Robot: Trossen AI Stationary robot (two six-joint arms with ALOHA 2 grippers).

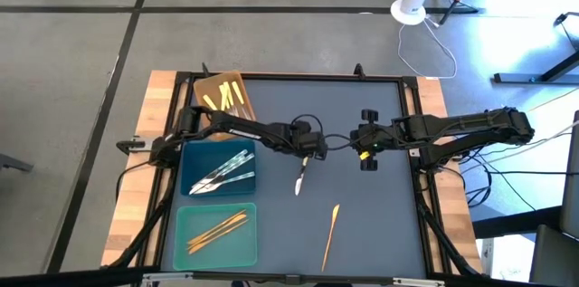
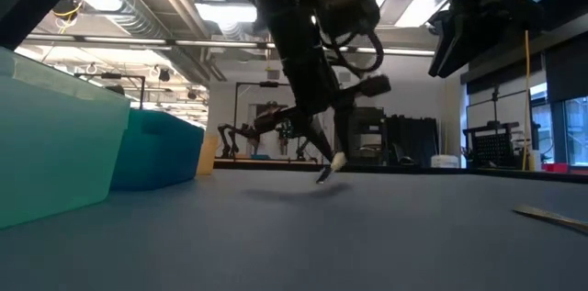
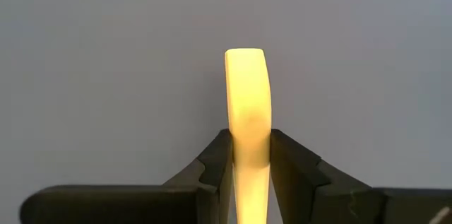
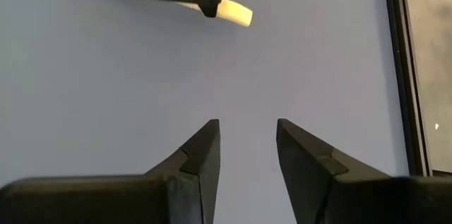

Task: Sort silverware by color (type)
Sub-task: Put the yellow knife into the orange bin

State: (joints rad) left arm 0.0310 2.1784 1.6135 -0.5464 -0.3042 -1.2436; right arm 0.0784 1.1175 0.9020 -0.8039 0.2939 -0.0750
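Grey mat below, left pincer clamps yellow-handled utensil (glossy, flat).

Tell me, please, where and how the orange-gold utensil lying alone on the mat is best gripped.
Probably mid-handle, from straight above: the orange-gold utensil lies flat and thin on the mat, nothing beside it. Set the jaws across its narrow width; the open right gripper seems nearest.

no legible text or labels anywhere
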